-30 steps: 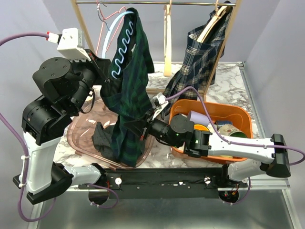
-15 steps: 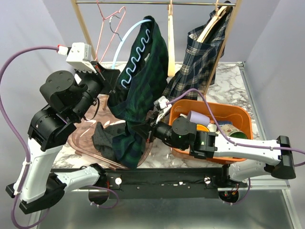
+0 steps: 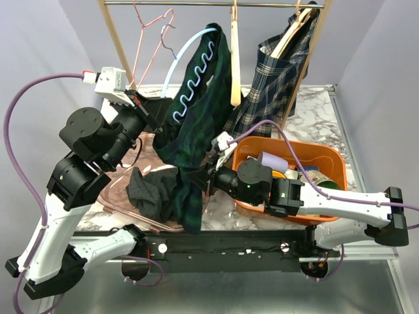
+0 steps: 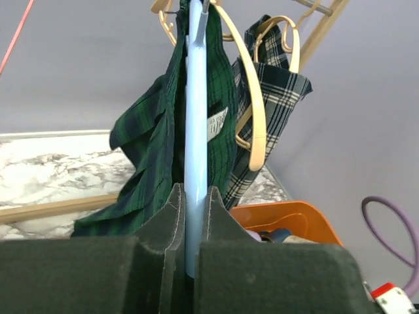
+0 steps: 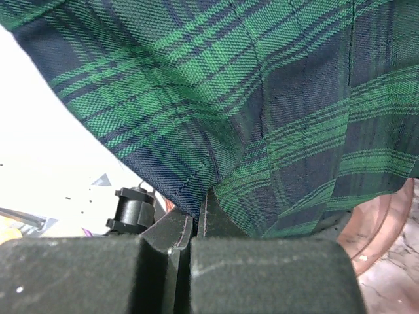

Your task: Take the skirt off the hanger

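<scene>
Left hand [image 3: 156, 108] swung the blue hanger [image 3: 177, 57] down and rightward, the green plaid skirt [image 3: 196, 114] went with it, and right hand [image 3: 211, 173] shifted right a bit.

Green plaid skirt [image 3: 196, 124] draped on tilted pale-blue hanger [image 3: 178, 52], hem hanging low

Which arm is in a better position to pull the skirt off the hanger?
The right arm: its jaws are shut on the skirt low down, ready to pull. The left arm has its jaws clamped on the blue hanger, steadying it.
</scene>
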`<state>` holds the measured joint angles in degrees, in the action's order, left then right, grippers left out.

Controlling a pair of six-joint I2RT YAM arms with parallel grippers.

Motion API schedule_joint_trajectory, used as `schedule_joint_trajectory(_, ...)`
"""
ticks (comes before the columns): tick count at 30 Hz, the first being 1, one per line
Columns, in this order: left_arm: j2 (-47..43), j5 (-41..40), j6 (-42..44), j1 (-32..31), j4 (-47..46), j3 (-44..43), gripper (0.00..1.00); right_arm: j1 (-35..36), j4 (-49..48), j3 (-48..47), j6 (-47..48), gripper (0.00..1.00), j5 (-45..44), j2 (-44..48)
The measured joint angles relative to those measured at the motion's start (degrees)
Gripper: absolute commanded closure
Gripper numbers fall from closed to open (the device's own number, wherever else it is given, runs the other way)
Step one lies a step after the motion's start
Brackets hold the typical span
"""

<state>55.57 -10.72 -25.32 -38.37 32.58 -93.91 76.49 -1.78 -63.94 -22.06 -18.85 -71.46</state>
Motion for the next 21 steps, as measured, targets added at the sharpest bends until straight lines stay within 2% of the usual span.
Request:
schedule_joint_trajectory(3, -0.26, 1.05, -0.76, 0.07, -1.92, 1.44, 1.0, 0.0, 1.55, -0.74, 0.63, 0.99, -0.04, 0.11)
schedule_joint_trajectory(4, -0.35, 1.33, -1.05, 0.07, -2.6, 1.88, 1.0, 0.0, 1.77, -0.74, 0.74, 0.94, -0.11, 0.15)
schedule_joint_trajectory(5, -0.42, 1.51, -1.4, 0.07, -3.08, 2.25, 1.0, 0.0, 1.97, -0.76, 0.74, 0.84, -0.22, 0.22)
schedule_joint_trajectory(6, -0.55, 1.7, -1.81, 0.07, -3.74, 2.8, 1.0, 0.0, 2.27, -0.9, 0.74, 0.6, -0.37, 0.26)
schedule_joint_trajectory(9, -1.2, 2.05, -2.45, 0.07, -5.42, 4.63, 1.0, -0.04, 5.07, -2.86, 1.4, 0.27, -1.53, 0.28)
schedule_joint_trajectory(12, -1.31, 2.49, -2.16, 0.11, -5.51, 4.74, 1.0, -0.09, 9.07, -8.09, 2.64, 0.17, -2.08, 0.26)
schedule_joint_trajectory(18, -2.62, 3.98, -0.46, 0.15, -5.53, 5.18, 1.0, -0.11, 12.41, -21.18, 5.77, 0.14, -2.14, 1.73)
schedule_joint_trajectory(21, -3.43, 4.61, 0.57, 0.17, -5.49, 5.22, 1.0, -0.13, 13.77, -32.15, 10.54, 0.16, -3.63, 0.09)
